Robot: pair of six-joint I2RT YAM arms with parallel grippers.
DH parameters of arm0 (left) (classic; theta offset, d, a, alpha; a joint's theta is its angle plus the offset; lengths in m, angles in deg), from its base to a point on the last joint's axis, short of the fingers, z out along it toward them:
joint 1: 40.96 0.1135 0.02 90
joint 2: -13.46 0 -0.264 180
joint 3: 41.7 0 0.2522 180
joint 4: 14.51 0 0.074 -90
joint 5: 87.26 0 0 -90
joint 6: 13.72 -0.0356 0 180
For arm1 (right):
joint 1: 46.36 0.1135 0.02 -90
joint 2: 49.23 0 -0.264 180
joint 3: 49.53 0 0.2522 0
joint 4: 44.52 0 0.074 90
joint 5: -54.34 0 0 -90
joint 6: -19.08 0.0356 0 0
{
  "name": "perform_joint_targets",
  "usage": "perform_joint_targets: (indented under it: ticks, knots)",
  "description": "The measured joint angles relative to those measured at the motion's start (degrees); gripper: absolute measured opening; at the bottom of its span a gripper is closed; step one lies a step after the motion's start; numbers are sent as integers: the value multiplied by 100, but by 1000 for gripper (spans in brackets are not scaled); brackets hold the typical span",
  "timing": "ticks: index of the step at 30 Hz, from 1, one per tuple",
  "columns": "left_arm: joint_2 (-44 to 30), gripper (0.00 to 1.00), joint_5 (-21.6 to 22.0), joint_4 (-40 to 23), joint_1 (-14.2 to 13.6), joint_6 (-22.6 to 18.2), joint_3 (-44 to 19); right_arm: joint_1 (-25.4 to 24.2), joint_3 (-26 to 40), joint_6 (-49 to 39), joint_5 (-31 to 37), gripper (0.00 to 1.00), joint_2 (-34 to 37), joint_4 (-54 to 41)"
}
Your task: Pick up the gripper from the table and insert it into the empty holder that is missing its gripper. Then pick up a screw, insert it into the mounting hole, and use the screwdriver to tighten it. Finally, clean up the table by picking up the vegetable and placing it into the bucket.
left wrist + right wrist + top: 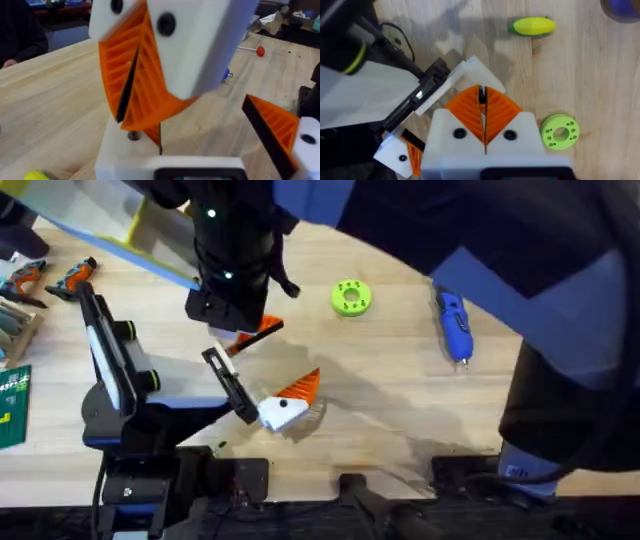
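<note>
My right gripper (250, 330) (482, 97) (131, 100) reaches across the table. Its white fingers with orange pads are shut on a small dark screw (154, 133). It holds the screw at the mounting hole of the white-and-orange finger (116, 150) (476, 75) at one end of my left gripper's rail. My left gripper (250, 385) (200, 145) is open, and its other finger (278, 129) carries an orange tip. The blue screwdriver (452, 325) lies at the right. The yellow-green vegetable (534, 26) lies beyond the grippers. A blue curved edge (621, 7) may be the bucket. The screw is in view.
A round green disc with holes (350, 297) (559, 132) lies behind the grippers. Hand tools (72, 276) and a green box (12, 405) sit at the left edge. A thin red-knobbed driver (258, 50) lies farther off. My right arm hangs large over the table's right half.
</note>
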Motion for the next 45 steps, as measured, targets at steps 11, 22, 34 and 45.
perform_joint_targets:
  ticks: [11,22,34,45]
  knots:
    - [0,986,-6,-2,0,2,0,0,12,6,-1,6,14,-22]
    - [0,986,-15,-2,0,0,0,0,12,26,-86,6,14,-27]
    - [0,986,-17,-2,0,-17,0,-22,12,28,-185,6,130,-58]
    - [0,986,-17,-2,0,-17,0,-31,12,44,-184,6,130,-60]
